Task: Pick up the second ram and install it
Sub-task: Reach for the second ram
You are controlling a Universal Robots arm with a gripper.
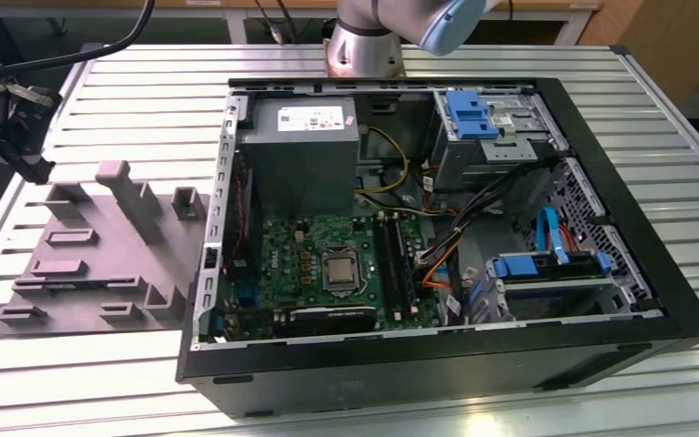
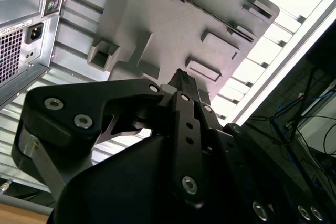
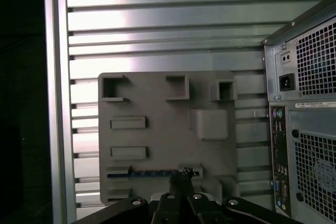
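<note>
On the exterior view's left, lower half of the frame: grey fixture block [image 1: 95, 264] flat on the slatted metal table [image 1: 119, 82], just beside the open PC case [image 1: 447, 364]. Right of centre in that frame: motherboard [image 1: 313, 264] face up inside the case, long black memory slots [image 1: 396, 259] next to the CPU socket [image 1: 341, 269]. Cannot tell from here which slots are filled. Top centre of the frame: arm base [image 1: 362, 45].

In the first wrist view: looking straight down on the fixture block [image 3: 168, 129]. Second ram [image 3: 142, 173] on edge in the block's long slot, seen as a thin dark line with bluish glints, not yet lifted. Gripper [image 3: 181, 178] lined up with one end portion of the stick and overlapping it in the picture. Not touching, well clear above it. A strip of bare table between the block and the case's rear panel, power socket [image 3: 286, 81] on that panel.

In the second wrist view: gripper [image 2: 181, 78] seen from behind, fingers [image 2: 184, 111] drawn together, tips meeting in a narrow point. Fixture block [image 2: 157, 19] beyond the tips, apart from them. Case rear panel off to one side, table edge on the other.
</note>
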